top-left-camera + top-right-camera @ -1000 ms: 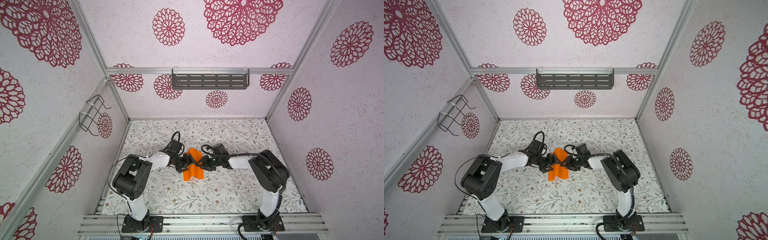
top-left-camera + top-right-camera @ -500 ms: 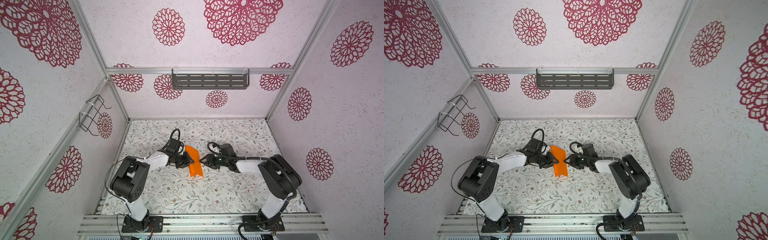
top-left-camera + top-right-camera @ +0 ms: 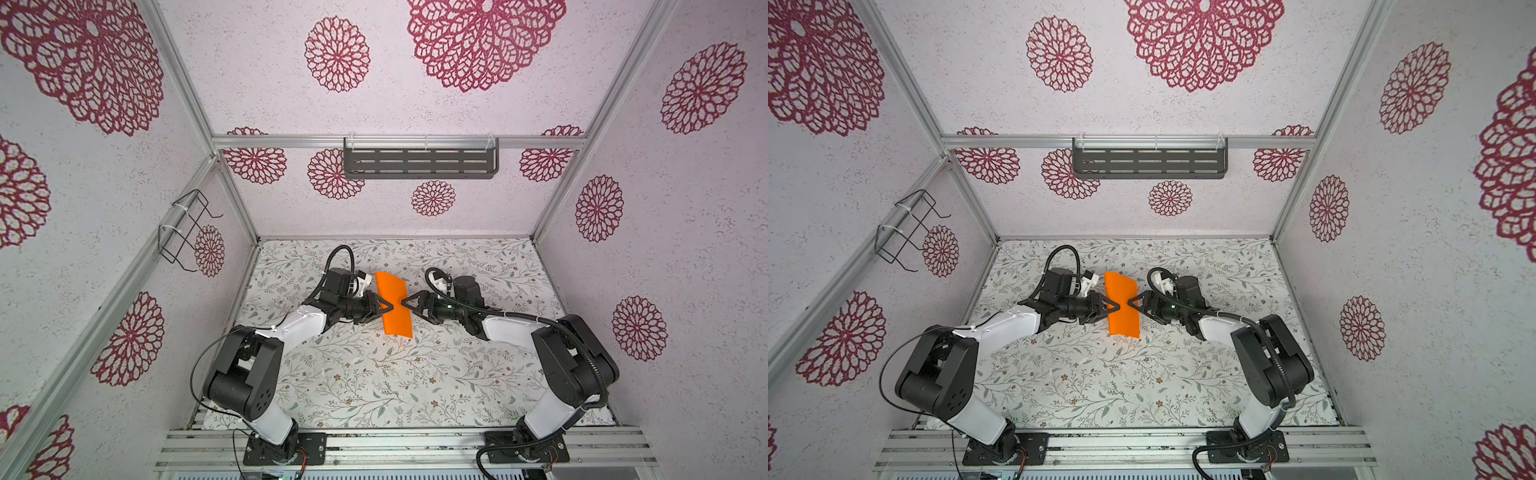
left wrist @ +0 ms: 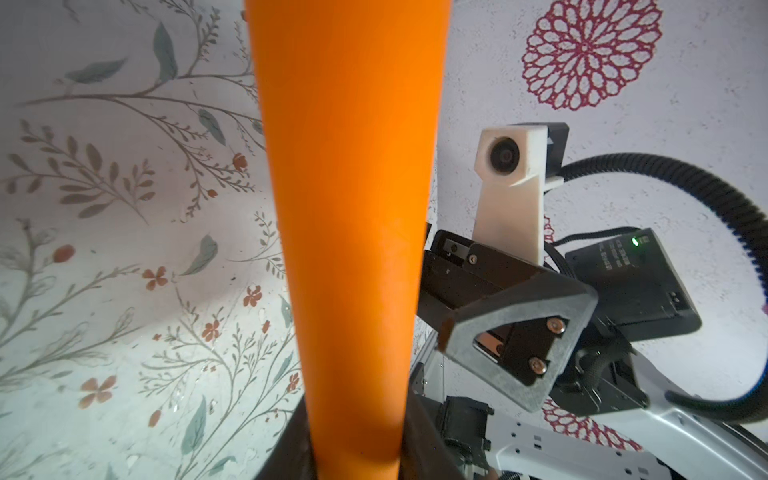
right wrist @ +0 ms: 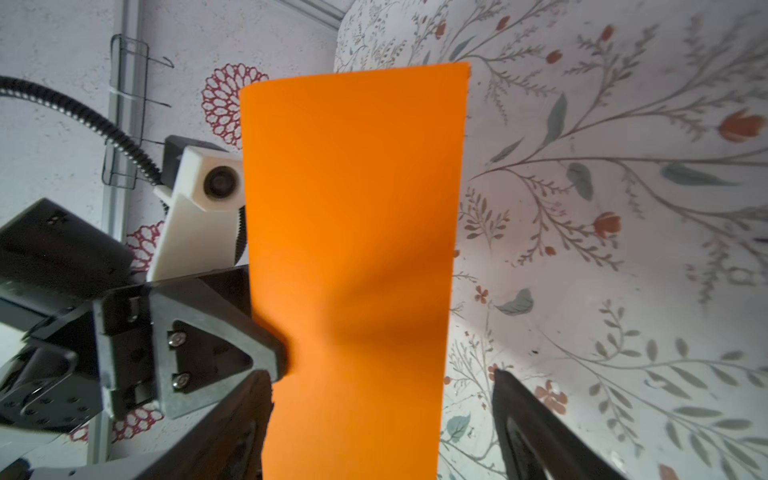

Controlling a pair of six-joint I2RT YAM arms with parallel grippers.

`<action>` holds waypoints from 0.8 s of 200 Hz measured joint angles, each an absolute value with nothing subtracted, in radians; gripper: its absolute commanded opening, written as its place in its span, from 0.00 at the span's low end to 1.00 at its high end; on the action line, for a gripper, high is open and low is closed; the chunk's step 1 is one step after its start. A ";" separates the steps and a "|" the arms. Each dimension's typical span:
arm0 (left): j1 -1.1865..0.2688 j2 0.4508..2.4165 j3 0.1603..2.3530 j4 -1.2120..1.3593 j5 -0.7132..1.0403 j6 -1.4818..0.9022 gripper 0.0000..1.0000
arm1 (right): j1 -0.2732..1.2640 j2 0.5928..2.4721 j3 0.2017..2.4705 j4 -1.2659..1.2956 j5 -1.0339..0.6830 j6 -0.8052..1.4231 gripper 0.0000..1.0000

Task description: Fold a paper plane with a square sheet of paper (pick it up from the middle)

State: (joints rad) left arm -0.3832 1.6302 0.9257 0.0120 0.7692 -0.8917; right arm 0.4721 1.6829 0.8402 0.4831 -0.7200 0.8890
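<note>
The orange paper (image 3: 394, 291) hangs in the air above the flowery table (image 3: 374, 374), about in the middle of it. It is bent into a long, thin shape. Its long way runs from the near side to the far side in both top views. The two arms point at it from the sides, nose to nose. The left gripper (image 3: 386, 306) is pinched tight on the middle of the paper's left edge. The right gripper (image 3: 407, 305) sits just beside the right edge, at the same spot along the paper. Its fingers (image 5: 519, 415) are spread apart and hold nothing. The paper shows between them, and I cannot tell if they touch it. I think the right gripper only needs to squeeze right where it is to grab the paper.
</note>
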 measured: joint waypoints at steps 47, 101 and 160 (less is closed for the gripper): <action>-0.376 1.631 0.926 0.025 0.804 -0.894 0.27 | 0.472 1.703 0.864 0.531 -0.779 0.933 0.73; -0.360 1.679 0.931 -0.052 0.786 -0.883 0.26 | 0.472 1.703 0.864 0.501 -0.784 0.935 0.56; -0.359 1.726 0.950 -0.120 0.773 -0.862 0.30 | 0.476 1.705 0.866 0.458 -0.767 0.910 0.17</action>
